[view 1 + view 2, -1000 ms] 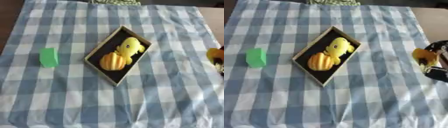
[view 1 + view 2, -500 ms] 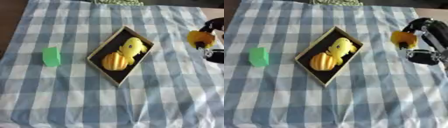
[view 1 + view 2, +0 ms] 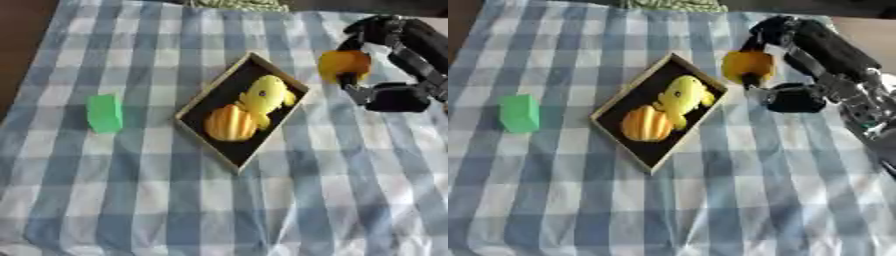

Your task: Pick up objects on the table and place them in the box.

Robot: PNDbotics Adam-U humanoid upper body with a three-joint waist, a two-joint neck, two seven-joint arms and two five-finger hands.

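The right hand (image 3: 785,75) curls its fingers around an orange object (image 3: 747,65), held just beside the box (image 3: 614,107) to its left. Well left of the box, a green block (image 3: 519,113) lies on the tabletop (image 3: 710,210).

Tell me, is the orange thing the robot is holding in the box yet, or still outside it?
Outside. The right hand holds the orange object beside the box, just past its far right corner.

Box (image 3: 197,107) with two items; green block (image 3: 104,113) outside.

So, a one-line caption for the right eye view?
Right hand carries an orange ball toward the box; green block waits.
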